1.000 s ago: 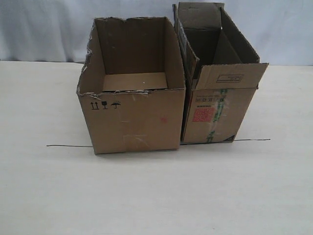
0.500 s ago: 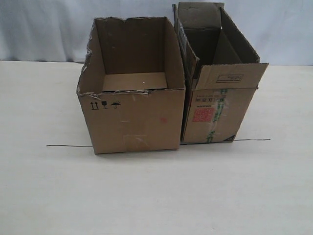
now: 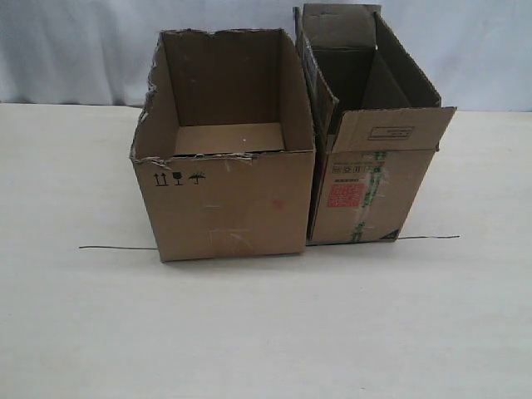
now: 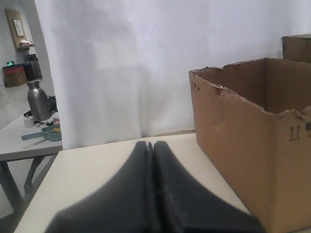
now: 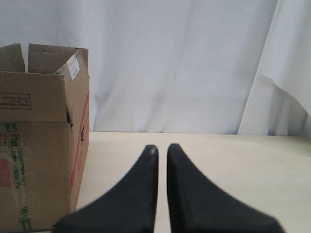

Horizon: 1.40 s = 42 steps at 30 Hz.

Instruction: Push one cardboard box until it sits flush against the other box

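Note:
The wide torn-rimmed cardboard box stands on the pale table, its black symbols on the front face. Right beside it is the other box, taller, with flaps, a red label and green-printed tape; the sides meet near the top, with a thin dark slit lower down. Neither gripper shows in the exterior view. My left gripper is shut and empty, low over the table, with the wide box a short way off to its side. My right gripper has a narrow gap between its fingers, holds nothing, and has the other box beside it.
A thin black line runs across the table under both boxes and comes out past the tall carton. White curtain hangs behind the table. In the left wrist view a side table beyond the table's edge holds a steel bottle.

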### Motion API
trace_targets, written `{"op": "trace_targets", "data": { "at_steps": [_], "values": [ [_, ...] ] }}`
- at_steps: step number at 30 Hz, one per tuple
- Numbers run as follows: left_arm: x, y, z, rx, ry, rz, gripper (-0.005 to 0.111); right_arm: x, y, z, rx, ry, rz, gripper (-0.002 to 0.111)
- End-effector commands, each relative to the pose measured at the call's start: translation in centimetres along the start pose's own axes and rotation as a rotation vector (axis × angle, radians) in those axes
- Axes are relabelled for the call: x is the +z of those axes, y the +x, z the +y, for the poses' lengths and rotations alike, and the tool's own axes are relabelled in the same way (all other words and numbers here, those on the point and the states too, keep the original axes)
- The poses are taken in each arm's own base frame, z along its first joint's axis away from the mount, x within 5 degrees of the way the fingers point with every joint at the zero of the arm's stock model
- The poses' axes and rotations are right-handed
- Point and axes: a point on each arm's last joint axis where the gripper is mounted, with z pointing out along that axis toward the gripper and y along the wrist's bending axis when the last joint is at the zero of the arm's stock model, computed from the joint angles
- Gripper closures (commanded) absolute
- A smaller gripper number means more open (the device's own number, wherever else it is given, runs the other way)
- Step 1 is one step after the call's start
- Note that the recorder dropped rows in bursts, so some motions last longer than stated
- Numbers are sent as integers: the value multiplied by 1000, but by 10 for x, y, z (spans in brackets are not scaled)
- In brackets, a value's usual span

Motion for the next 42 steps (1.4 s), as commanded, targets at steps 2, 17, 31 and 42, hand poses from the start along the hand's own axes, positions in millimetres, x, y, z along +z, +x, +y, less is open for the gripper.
{"op": "trace_targets", "data": {
  "at_steps": [2,17,31,42],
  "values": [
    [0,2,1,-16,-13,11,107,0,0,0,1,5,-4,103],
    [0,1,1,40,-17,6,107,0,0,0,1,5,-4,103],
    [0,1,1,40,-17,6,107,0,0,0,1,5,-4,103],
    [0,1,1,40,-17,6,107,0,0,0,1,5,-4,103]
  ]
}}
